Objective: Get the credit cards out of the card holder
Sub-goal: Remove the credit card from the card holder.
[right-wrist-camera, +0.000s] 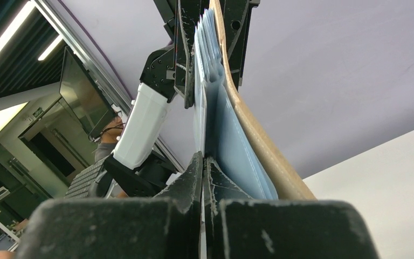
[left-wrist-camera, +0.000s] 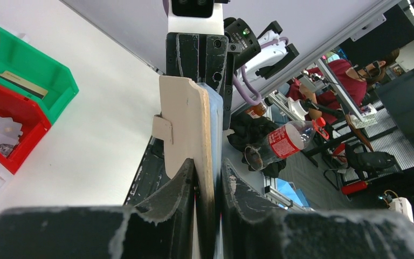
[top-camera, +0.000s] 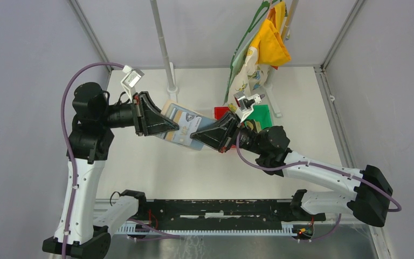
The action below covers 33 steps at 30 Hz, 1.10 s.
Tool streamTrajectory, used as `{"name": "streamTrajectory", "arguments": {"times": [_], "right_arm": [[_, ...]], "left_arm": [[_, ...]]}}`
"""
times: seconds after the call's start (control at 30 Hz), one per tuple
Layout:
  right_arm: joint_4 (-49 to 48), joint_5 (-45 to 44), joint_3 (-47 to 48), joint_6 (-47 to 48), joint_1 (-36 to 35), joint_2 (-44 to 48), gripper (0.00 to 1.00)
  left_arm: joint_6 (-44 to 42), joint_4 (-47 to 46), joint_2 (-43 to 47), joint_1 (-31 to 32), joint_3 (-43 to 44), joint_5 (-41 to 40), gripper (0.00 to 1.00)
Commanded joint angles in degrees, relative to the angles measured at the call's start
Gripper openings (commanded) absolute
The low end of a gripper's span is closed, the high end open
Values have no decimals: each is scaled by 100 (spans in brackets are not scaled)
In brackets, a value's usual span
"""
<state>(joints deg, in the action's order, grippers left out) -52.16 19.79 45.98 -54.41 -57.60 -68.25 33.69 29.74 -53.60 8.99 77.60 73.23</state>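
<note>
Partly hidden | card holder point(top-camera: 182, 116) in left claw point(top-camera: 174, 129) | right claw point(top-camera: 193, 135) closed on it too

The top view looks steeply down from above and behind the arm bases at the bottom edge, covering the whole surface point(top-camera: 194, 172). The left wrist view looks closely along the left gripper point(left-wrist-camera: 207, 168), and the right wrist view along the right gripper point(right-wrist-camera: 202, 162). They face each other and share the card holder point(left-wrist-camera: 186, 118), edge-on at mid-frame.
</note>
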Motion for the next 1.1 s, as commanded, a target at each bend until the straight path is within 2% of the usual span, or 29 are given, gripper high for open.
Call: {"name": "streamTrajectory", "arguments": {"times": [0.0, 0.13, 0.27, 0.3, 0.33, 0.4, 0.47, 0.53, 0.6, 0.73, 0.8, 0.87, 1.07], "right_arm": [[-155, -145, -38, 24, 68, 153, 0], [-165, -134, -54, 26, 74, 172, 0], [-159, -68, -3, 10, 75, 128, 0], [-147, -25, 20, -32, 79, 113, 6], [-171, 4, 41, -78, 75, 74, 20], [-297, 40, 114, -179, 74, -7, 36], [-339, 100, 261, -244, 87, -102, 43], [-318, 185, 437, -263, 83, -206, 45], [-290, 254, 563, -272, 94, -266, 38], [-295, 235, 453, -276, 153, -163, 11], [-303, 229, 274, -276, 236, -16, 4], [-275, 229, 32, -272, 361, 223, 0], [383, 389, -661, -132, 955, 1097, 0]], "left_arm": [[448, -506, 114, -8, 222, 341, 27], [489, -572, 119, -12, 230, 337, 25], [498, -610, 125, -12, 223, 278, 11], [504, -609, 130, -14, 222, 253, 6], [499, -610, 130, -5, 214, 234, 3], [473, -610, 153, -7, 209, 207, 2], [463, -609, 149, -8, 211, 207, 2], [448, -589, 149, -9, 211, 209, 2], [409, -554, 154, -6, 215, 209, 2], [322, -485, 153, -7, 236, 217, 2], [232, -436, 148, -10, 262, 205, 2], [117, -353, 120, -11, 300, 178, 2], [-621, 399, 12, -7, 520, -197, 2]]}}
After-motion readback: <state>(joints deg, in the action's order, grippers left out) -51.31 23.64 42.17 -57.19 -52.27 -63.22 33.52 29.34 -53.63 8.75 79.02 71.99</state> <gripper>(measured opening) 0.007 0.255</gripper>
